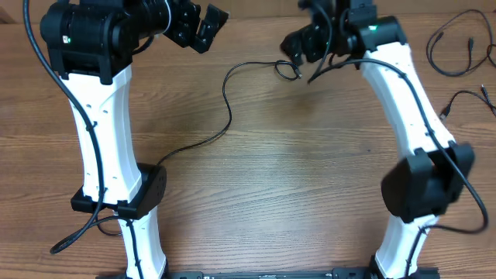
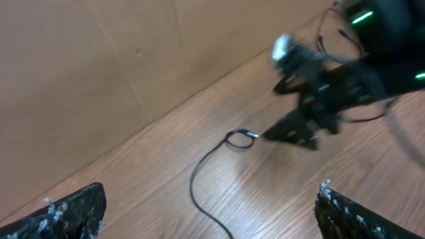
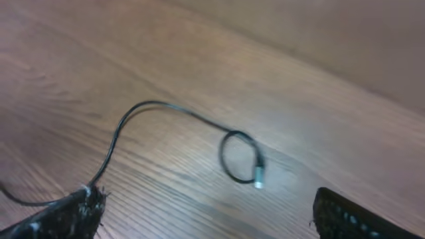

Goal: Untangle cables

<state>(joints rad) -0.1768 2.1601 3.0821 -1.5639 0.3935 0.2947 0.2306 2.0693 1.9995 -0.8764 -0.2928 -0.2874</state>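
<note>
A thin black cable (image 1: 226, 108) lies on the wooden table, running from a small loop with a silver plug (image 1: 297, 71) at the far middle down toward the left arm's base. My right gripper (image 1: 301, 53) is open and empty, hovering well above the table near that looped end. In the right wrist view the loop and silver plug (image 3: 257, 178) lie between and ahead of the open fingers (image 3: 206, 216). My left gripper (image 1: 200, 27) is open and empty at the far left, away from the cable. The left wrist view shows the same cable (image 2: 199, 179) and its loop (image 2: 240, 138) ahead of the open fingers (image 2: 212, 219).
Two more thin black cables lie at the far right, one looped (image 1: 457, 46) and one below it (image 1: 467, 99). The right gripper (image 2: 302, 126) shows in the left wrist view. A wall borders the table's far edge (image 2: 133, 79).
</note>
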